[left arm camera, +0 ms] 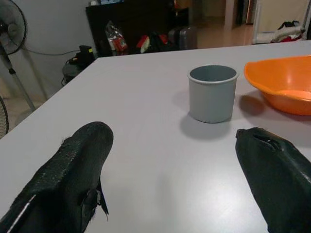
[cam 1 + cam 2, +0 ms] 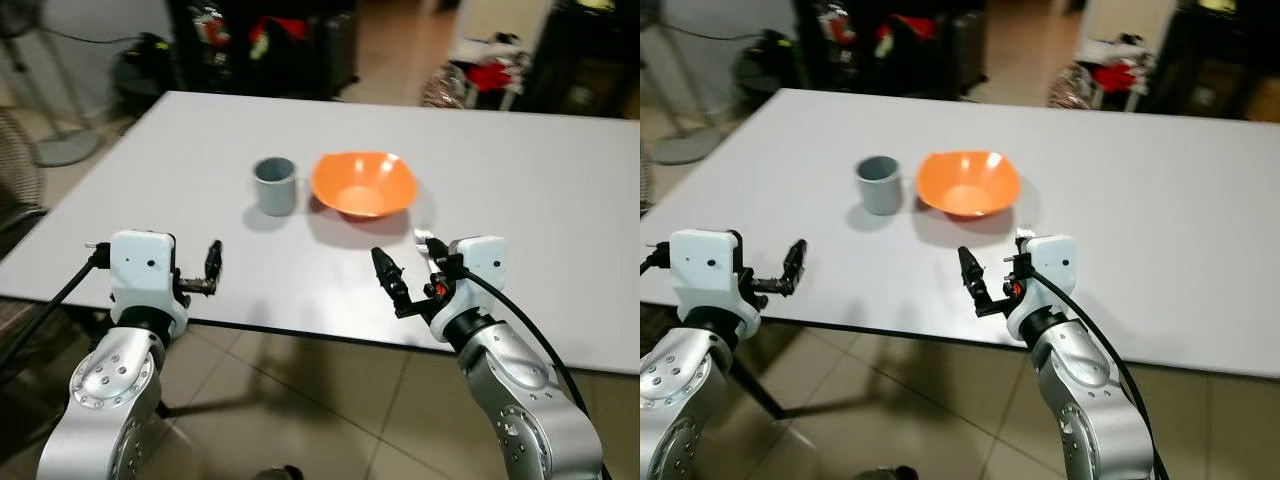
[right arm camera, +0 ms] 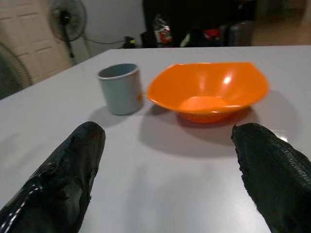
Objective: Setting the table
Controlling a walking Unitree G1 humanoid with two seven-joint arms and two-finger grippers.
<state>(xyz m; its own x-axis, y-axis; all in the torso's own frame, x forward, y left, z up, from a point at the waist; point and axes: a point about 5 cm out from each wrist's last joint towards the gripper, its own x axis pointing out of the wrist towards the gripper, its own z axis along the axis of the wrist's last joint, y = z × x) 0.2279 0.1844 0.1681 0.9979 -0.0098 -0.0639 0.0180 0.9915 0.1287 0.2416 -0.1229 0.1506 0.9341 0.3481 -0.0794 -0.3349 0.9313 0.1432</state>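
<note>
Left eye view: cup (image 2: 274, 185) beside bowl (image 2: 363, 184).

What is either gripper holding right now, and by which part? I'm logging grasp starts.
Nothing is held. The left gripper and right gripper are both open above the table's near edge, short of the grey cup and orange bowl.

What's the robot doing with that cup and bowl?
The robot is not touching either one right now. A small grey plastic cup and a wide orange plastic bowl sit side by side, close but apart, in the middle of the white table. Both are empty. The left gripper and the right gripper hover over the table's near edge, fingers open, holding nothing. The left one looks toward the cup, and the right one toward the bowl.
</note>
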